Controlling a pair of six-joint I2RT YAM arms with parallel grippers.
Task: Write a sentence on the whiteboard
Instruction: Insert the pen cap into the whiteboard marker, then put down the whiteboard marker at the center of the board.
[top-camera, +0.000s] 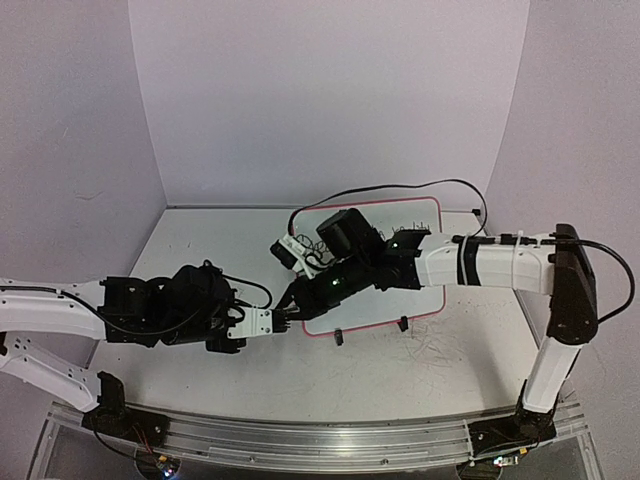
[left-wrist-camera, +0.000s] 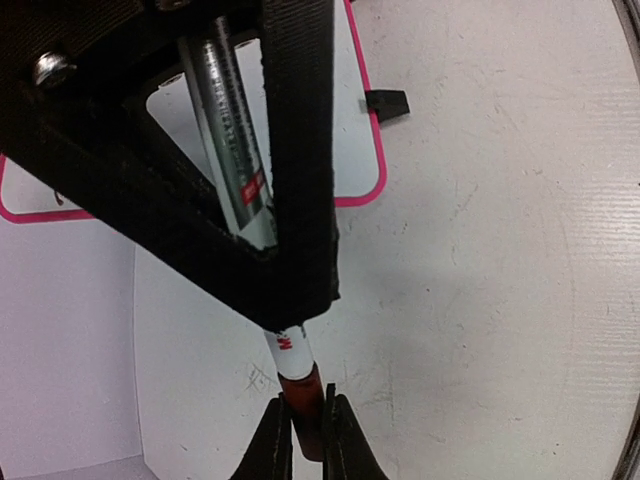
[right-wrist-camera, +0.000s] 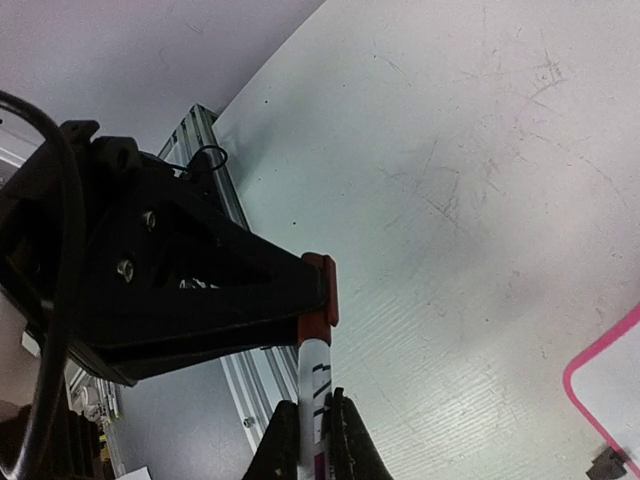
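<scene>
A marker (left-wrist-camera: 289, 346) with a white barrel and a red cap (left-wrist-camera: 302, 392) hangs just above the tabletop, off the near left corner of the whiteboard (top-camera: 385, 305). My left gripper (left-wrist-camera: 307, 405) is shut on the red cap. My right gripper (right-wrist-camera: 313, 408) is shut on the white barrel (right-wrist-camera: 314, 372), and the two grippers meet tip to tip (top-camera: 288, 312). The pink-framed whiteboard (left-wrist-camera: 352, 120) lies under my right arm, which hides much of it. Parts of the sentence show on the board around the arm.
A black cable (top-camera: 400, 190) loops over the table behind the board. Black clip feet (top-camera: 339, 337) stick out at the board's near edge. An aluminium rail (top-camera: 300, 440) runs along the table's near edge. Faint scribbles (top-camera: 440, 345) mark the tabletop.
</scene>
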